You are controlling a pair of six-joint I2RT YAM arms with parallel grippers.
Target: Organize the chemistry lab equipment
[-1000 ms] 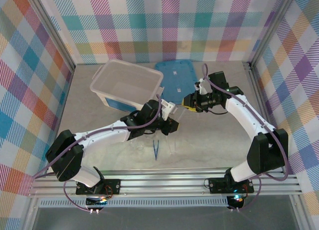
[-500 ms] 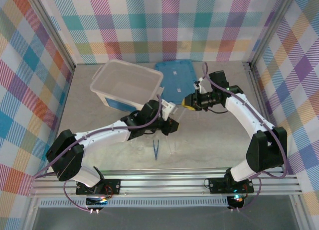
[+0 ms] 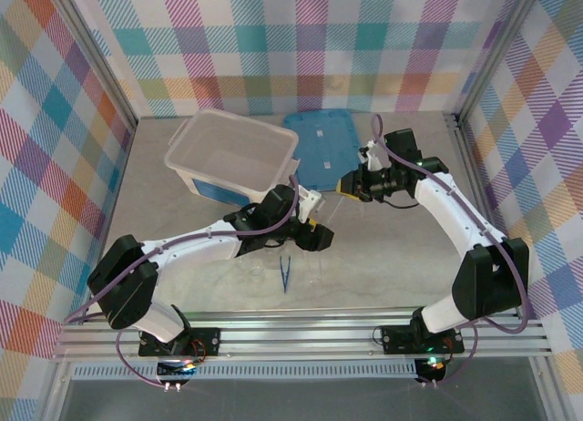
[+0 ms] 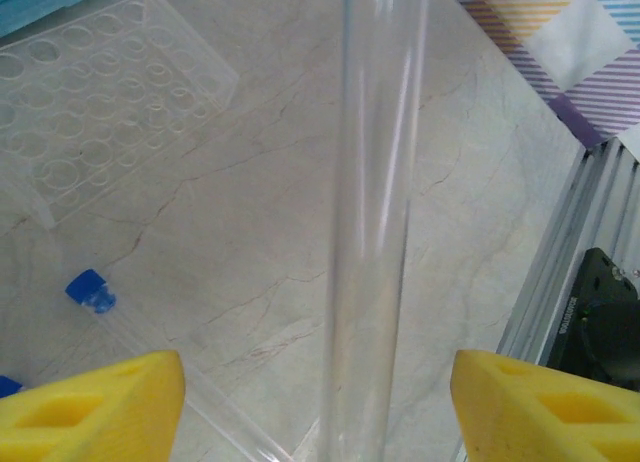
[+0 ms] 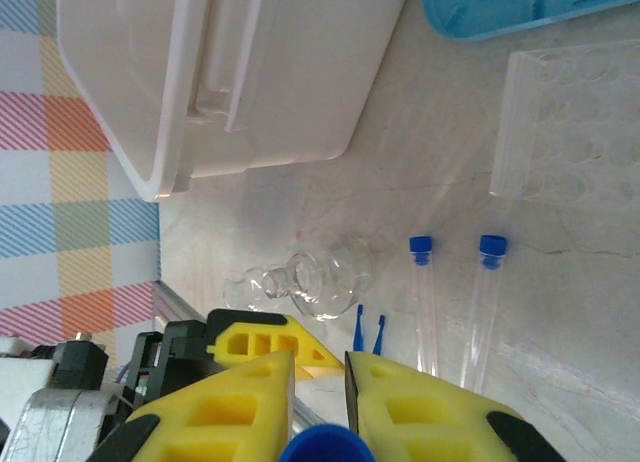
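Note:
A clear tube (image 4: 375, 212) runs upright between the yellow fingers of my left gripper (image 4: 318, 370). That gripper is open, with a gap on either side of the tube. My right gripper (image 5: 320, 374) is shut on the same tube at its blue cap (image 5: 322, 448). From above, the left gripper (image 3: 314, 232) and the right gripper (image 3: 345, 186) sit close together at mid-table. Two more blue-capped tubes (image 5: 421, 282) (image 5: 489, 282) lie flat on the table. Beside them are a glass flask (image 5: 332, 275), a smaller glass vessel (image 5: 252, 287) and dark-blue tweezers (image 3: 285, 273).
The white tub (image 3: 232, 152) stands at the back left with the flat blue lid (image 3: 319, 140) to its right. A clear well plate (image 4: 110, 92) lies by the lid. The aluminium frame rail (image 4: 560, 282) borders the table's near edge.
My left gripper has opened and let go of the tube. The right gripper closed on its capped end and now holds it alone. Both arms have shifted slightly.

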